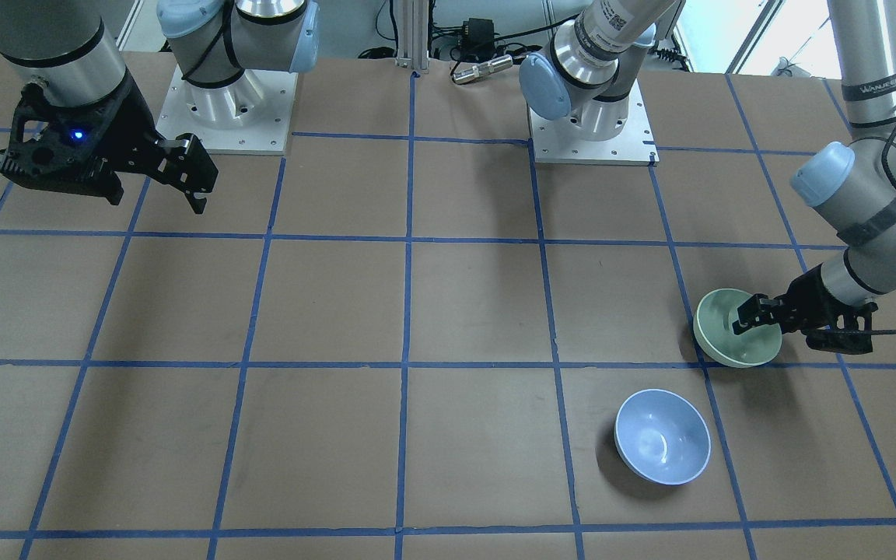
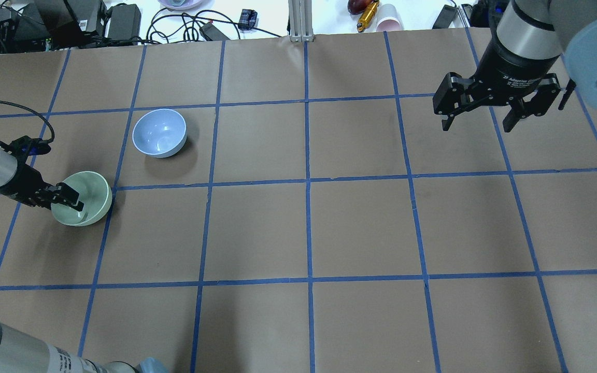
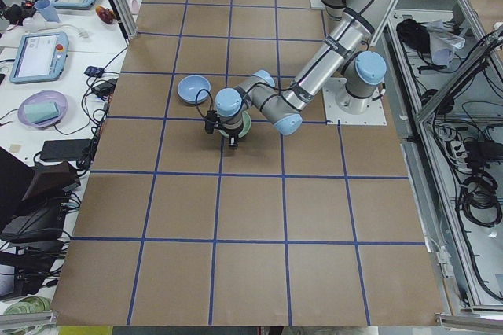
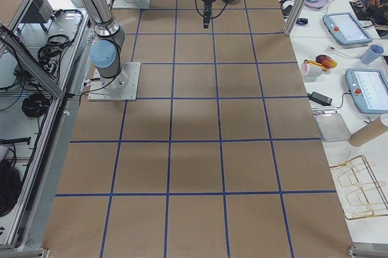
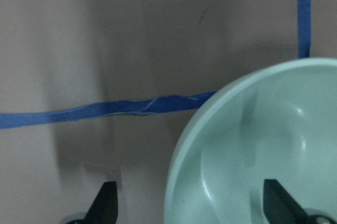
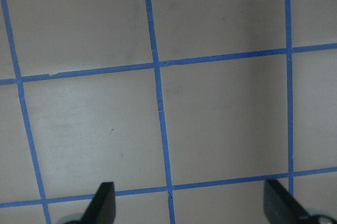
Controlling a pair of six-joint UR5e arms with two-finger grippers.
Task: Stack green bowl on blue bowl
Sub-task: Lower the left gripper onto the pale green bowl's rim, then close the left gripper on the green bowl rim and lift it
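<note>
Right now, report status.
Left gripper open, straddling rim of green bowl. Right gripper open, hovering far off. Blue bowl empty, nothing between bowls.

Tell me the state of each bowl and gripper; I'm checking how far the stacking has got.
green bowl: upright on the table, empty, not yet stacked.
blue bowl: upright on the table, empty, apart from the green bowl.
left gripper: open, straddling the green bowl's rim.
right gripper: open, empty, held above the table.
</note>
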